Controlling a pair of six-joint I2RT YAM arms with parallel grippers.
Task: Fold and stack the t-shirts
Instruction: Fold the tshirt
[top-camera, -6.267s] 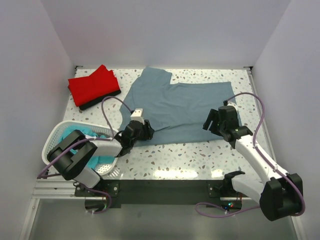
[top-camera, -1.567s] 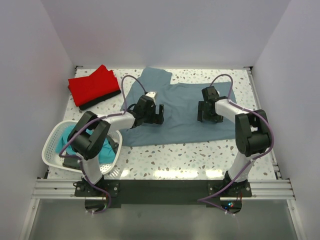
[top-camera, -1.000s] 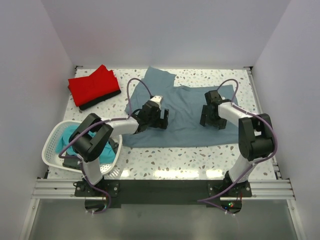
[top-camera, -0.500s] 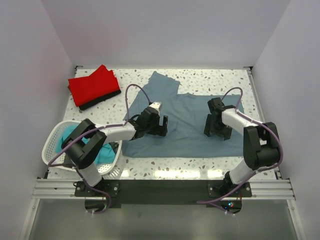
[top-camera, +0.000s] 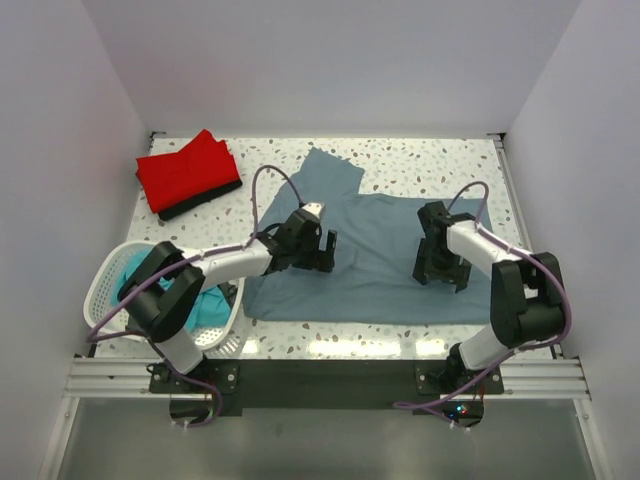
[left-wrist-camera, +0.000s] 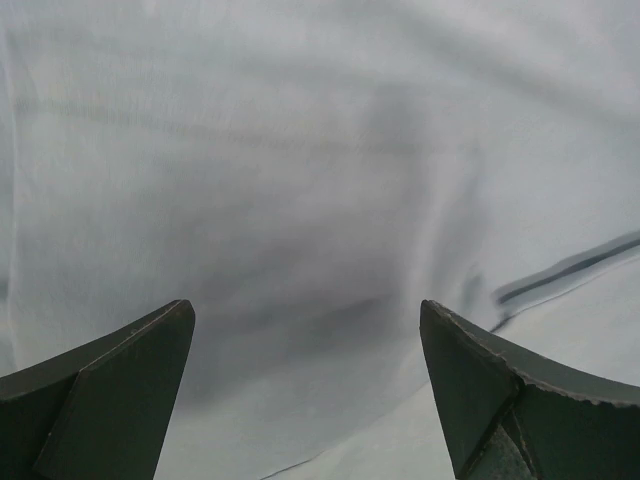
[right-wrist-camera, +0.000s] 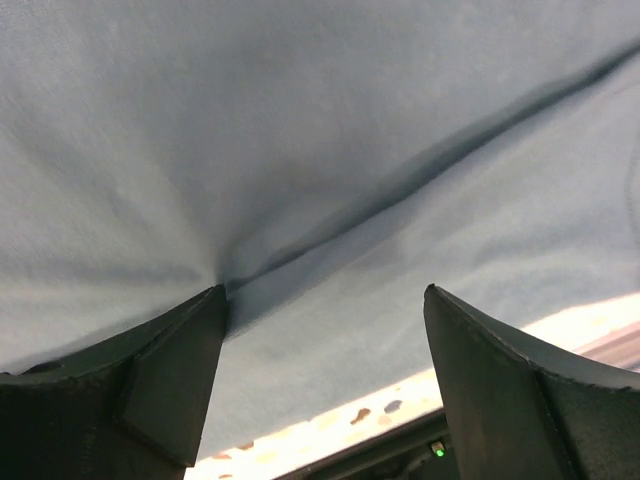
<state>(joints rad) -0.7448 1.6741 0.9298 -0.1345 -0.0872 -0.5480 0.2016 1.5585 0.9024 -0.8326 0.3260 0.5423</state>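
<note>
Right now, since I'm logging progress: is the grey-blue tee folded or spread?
Spread: the grey-blue tee lies flat across the table, a sleeve sticking out toward the far wall.

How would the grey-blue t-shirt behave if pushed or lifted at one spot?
Probably floppy: the grey-blue t-shirt lies flat on the table, and a crease bunches up at the right fingers in the wrist view. Pushed, it would likely wrinkle rather than slide whole. Lifted at one spot, it should drape and sag, seemingly light.

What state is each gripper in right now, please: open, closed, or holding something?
Left gripper: open, holding nothing, low over the grey-blue t-shirt.
Right gripper: open, holding nothing, over the same t-shirt.
</note>
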